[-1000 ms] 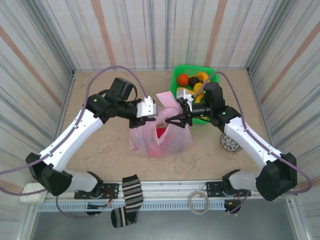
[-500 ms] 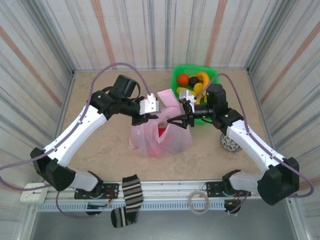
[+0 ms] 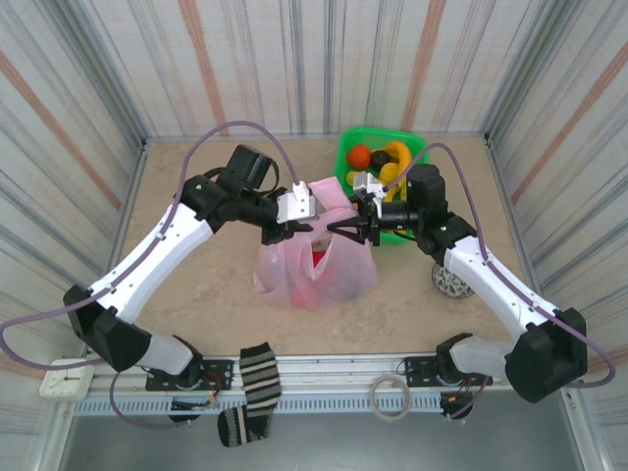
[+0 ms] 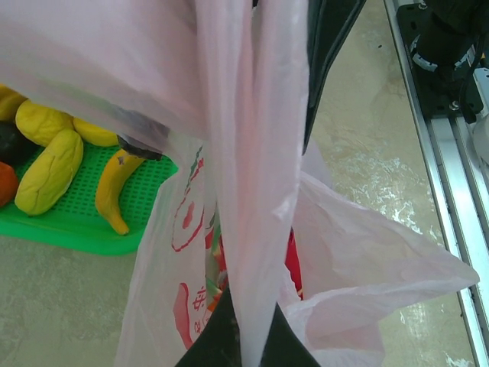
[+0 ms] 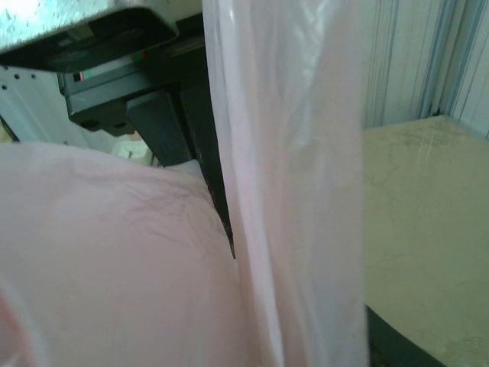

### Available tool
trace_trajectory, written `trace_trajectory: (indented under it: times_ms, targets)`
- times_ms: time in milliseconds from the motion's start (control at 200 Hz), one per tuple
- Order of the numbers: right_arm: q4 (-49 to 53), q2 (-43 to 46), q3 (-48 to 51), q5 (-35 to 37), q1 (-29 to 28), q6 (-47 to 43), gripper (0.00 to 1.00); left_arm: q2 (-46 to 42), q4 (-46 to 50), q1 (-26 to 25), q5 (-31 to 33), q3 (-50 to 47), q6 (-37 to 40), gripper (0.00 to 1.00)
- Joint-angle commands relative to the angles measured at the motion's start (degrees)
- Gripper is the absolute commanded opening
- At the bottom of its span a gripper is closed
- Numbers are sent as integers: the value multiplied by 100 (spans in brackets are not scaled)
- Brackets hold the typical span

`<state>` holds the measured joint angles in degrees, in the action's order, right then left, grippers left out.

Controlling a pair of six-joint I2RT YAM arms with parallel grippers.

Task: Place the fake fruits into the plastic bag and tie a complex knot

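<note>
Left hand (image 4: 243, 348) is pinching a gathered strap of the pink plastic bag (image 3: 314, 275), with the fingers pressed together on the film. In the left wrist view the strap is running straight up and away from the fingertips. Red printed marks (image 4: 187, 222) are showing on the bag wall just to one side of that strap.

Right hand (image 3: 340, 231) is facing the left hand, tips just beside it, above the bag's mouth. In the right wrist view a second band of pink film is lying across in front of that hand. Its fingers are about half open and closing, not yet clamping the film.

The bag body is hanging below both hands and sitting on the table (image 3: 196, 294). A red fake fruit (image 3: 316, 260) is showing through the film.

The other fake fruits (image 3: 378, 157), orange, yellow and dark ones plus a banana (image 4: 114, 191), are lying in the green basket (image 3: 420, 145). The basket is just behind the right hand.
</note>
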<state>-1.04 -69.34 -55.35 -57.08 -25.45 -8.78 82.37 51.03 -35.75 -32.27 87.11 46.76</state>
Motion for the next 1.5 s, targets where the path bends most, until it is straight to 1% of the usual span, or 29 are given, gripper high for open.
trace_trajectory:
  times_ms: [0,215,255,316,336,381,461,491,556,581,631,681,731,791,842,952,1067,1222,1362,1493]
  targets:
    - [-146,-16,-11,-98,-31,113,38,45,123,-38,50,184,-61,0]
    - [-101,-1,-5,-76,-39,94,0,44,82,-46,160,209,-161,0]
    - [-82,18,-2,-69,-30,73,0,21,34,-27,208,199,-221,1]
    - [-57,30,7,-49,-38,41,0,-43,-29,51,160,175,-332,10]
    - [-52,30,6,-43,-37,33,0,-76,-71,100,81,162,-384,13]
    - [-54,35,12,-7,-39,12,0,-190,-179,253,-187,96,-515,25]
    - [-46,31,0,29,-39,-18,0,-508,-528,540,-683,-165,-807,38]
    - [-44,31,-2,36,-39,-30,0,-677,-775,665,-846,-327,-958,44]
    - [-62,30,-11,38,-48,-35,0,-1047,-1452,972,-1197,-768,-1388,51]
    - [-70,26,-16,46,-48,-38,0,-1168,-1775,1097,-1314,-943,-1617,56]
    - [-72,20,-19,44,-69,-46,0,-1376,-2562,1371,-1403,-1286,-2284,60]
    - [-87,25,-17,48,-74,-67,0,-1429,-3281,1661,-1627,-1545,-2986,65]
    - [-90,16,-29,60,-91,-70,0,-1350,-3794,1850,-1706,-1621,-3628,65]
    - [-96,16,-26,62,-124,-79,0,-1124,-4110,1946,-1715,-1535,-4134,66]
    - [-98,17,-33,72,-151,-75,0,-902,-4273,1954,-1655,-1402,-4444,66]
    - [-113,8,-24,84,-206,-90,0,-303,-4661,1919,-1876,-1026,-4999,66]
    - [-125,-2,-28,64,-251,-118,0,203,-4672,1700,-1990,-618,-5024,68]
    - [-99,-1,-33,31,-277,-168,0,673,-4835,1404,-2369,-290,-5107,71]
    - [-22,0,-33,-2,-285,-250,0,855,-5035,1240,-2813,-194,-5125,73]
    - [63,-1,-45,45,-285,-308,0,879,-5184,1100,-3382,-216,-5038,74]
